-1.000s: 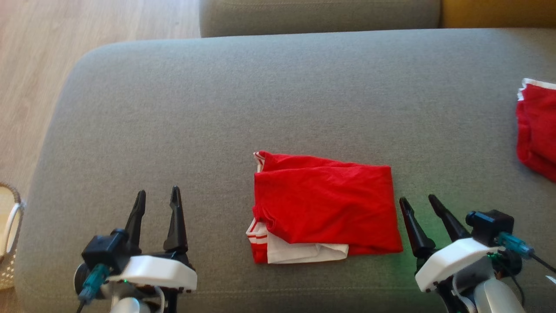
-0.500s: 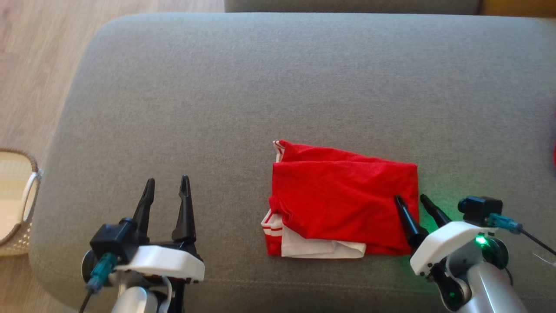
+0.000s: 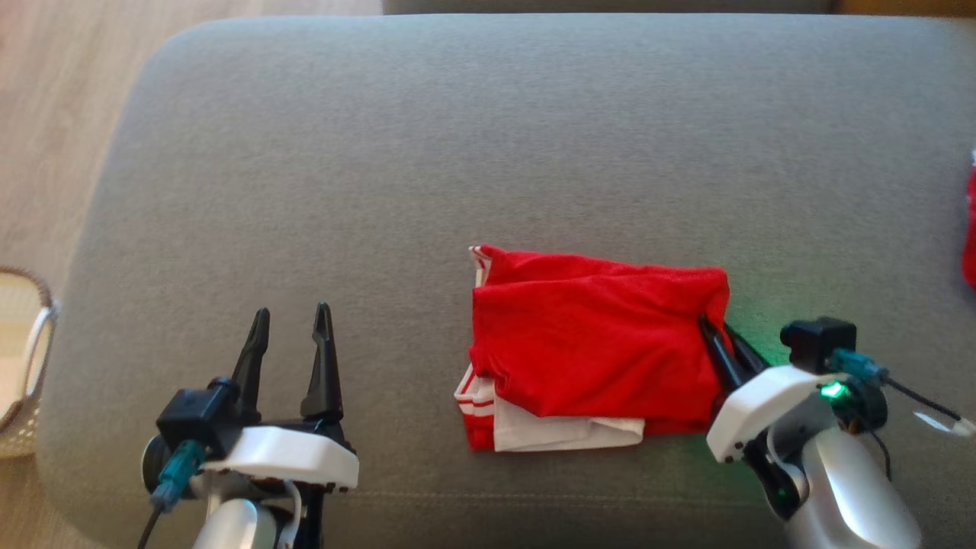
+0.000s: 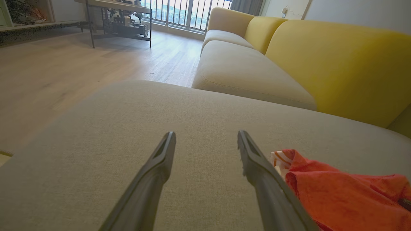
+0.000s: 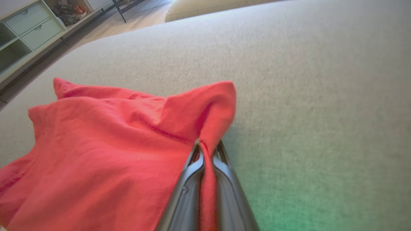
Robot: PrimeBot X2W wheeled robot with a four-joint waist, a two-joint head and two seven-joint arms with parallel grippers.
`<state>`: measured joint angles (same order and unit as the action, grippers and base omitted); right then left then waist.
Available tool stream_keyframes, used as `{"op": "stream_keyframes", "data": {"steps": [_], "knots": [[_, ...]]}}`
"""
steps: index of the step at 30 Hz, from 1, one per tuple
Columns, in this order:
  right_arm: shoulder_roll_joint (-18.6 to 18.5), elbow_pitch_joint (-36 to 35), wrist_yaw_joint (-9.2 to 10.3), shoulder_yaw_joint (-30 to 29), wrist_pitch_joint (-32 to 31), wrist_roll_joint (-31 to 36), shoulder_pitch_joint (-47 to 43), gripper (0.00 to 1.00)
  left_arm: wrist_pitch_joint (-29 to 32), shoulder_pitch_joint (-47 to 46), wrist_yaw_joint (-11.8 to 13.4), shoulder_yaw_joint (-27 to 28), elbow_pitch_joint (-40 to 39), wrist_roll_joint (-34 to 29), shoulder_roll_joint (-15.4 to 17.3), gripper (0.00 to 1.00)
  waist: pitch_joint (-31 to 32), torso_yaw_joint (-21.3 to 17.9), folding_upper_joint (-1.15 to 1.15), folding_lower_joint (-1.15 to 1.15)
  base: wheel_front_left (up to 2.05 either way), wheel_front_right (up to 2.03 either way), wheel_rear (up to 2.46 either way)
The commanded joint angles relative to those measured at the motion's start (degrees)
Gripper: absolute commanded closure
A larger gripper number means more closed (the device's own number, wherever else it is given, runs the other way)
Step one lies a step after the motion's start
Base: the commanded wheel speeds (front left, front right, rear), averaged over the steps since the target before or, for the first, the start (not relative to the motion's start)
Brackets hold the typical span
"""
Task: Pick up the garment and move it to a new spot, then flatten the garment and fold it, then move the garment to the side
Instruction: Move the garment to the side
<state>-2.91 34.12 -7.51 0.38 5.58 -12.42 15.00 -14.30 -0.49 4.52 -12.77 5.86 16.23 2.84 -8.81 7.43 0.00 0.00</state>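
The folded red garment (image 3: 587, 343) lies near the cushion's (image 3: 457, 152) front edge, its long side running across. The right tool (image 3: 717, 328) is clamped on its right edge. The left tool (image 3: 292, 313), fingers apart, hangs well to its left.

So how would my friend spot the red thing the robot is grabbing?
Look at the big grey cushion. Near its front edge, right of the middle, lies a folded red garment with white striped trim. Unlike the other red cloth at the far right edge, this one has the right claw pinching its right edge.
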Motion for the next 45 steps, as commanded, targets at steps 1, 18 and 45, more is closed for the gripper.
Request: {"op": "stream_keyframes", "data": {"steps": [1,18,45], "knots": [[-0.1,-2.4,0.02,1.2,1.1,0.9,2.6,1.00,-0.7,-2.4,0.1,1.7,-2.0,0.1,0.0,0.00,0.2,-1.2,0.00,0.00,0.00,0.00,0.00],[-12.7,-15.0,0.02,7.1,0.0,0.3,13.0,1.00,-0.7,-8.7,-1.5,1.0,-2.2,-3.8,0.0,0.00,-6.6,-19.6,0.00,0.00,0.00,0.00,0.00],[-19.8,13.9,0.02,-5.0,9.4,-2.5,41.0,0.01,5.3,-17.5,-3.0,-1.3,-10.5,-11.7,6.5,0.00,-24.8,-27.4,0.00,0.00,0.00,0.00,0.00]]}}
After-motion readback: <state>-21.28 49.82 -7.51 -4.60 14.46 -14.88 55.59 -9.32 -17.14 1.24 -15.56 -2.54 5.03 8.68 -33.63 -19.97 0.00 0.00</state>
